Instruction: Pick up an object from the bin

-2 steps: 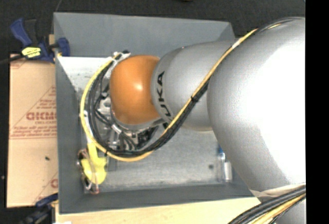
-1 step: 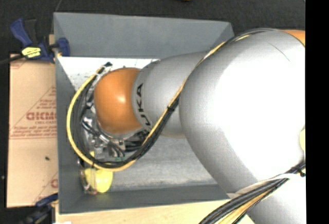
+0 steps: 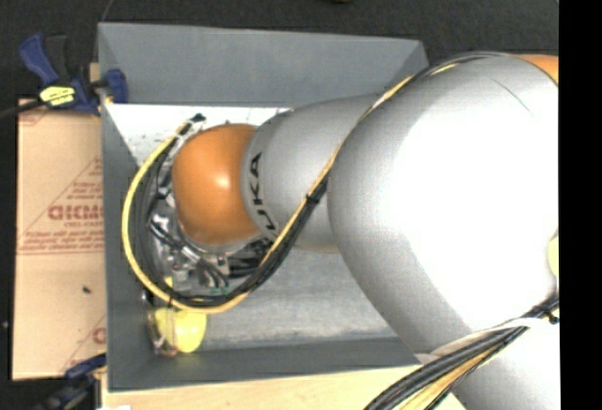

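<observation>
A small rounded yellow thing (image 3: 182, 331) lies in the bin's near left corner, with a darker brownish part on its left side. My gripper (image 3: 188, 269) hangs low over the bin's left side, just above and behind this yellow thing. Its metal body shows under the orange cover. Whether it touches the yellow thing cannot be told.
The silver arm with its orange cover and looping yellow and black cables spans the bin from the right and hides most of the floor. The bin's left wall stands close beside the gripper, and the near wall lies just below the yellow thing.
</observation>
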Controlling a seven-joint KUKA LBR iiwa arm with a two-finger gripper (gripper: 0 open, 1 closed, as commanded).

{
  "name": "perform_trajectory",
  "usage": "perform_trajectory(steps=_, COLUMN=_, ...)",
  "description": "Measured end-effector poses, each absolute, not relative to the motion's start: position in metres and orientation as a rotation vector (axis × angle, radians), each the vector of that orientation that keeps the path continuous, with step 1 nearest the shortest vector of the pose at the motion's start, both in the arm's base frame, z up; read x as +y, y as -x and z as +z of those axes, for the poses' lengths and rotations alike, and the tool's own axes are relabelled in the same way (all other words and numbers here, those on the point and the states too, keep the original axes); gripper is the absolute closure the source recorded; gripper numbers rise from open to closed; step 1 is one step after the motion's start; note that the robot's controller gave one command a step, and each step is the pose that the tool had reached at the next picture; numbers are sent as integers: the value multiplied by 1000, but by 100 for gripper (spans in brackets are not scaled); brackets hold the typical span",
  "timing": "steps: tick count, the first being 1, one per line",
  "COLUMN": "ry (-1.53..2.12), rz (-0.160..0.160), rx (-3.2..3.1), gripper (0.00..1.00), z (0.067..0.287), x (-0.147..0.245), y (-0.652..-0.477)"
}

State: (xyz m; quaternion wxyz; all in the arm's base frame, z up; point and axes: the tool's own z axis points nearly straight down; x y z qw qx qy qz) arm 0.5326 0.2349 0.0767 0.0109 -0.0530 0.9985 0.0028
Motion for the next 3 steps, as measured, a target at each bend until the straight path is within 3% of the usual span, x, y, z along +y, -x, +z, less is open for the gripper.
perform_trajectory(steps=1, ry=139, rz=5, rx=3126, gripper=100, z=154, x=233, y=-520)
perform_trajectory(steps=2, ry=132, rz=8, rx=3118, gripper=100, z=172, x=218, y=-497)
perform_trajectory(steps=3, ry=356, rz=11, rx=3080, gripper=100, z=103, x=232, y=-497)
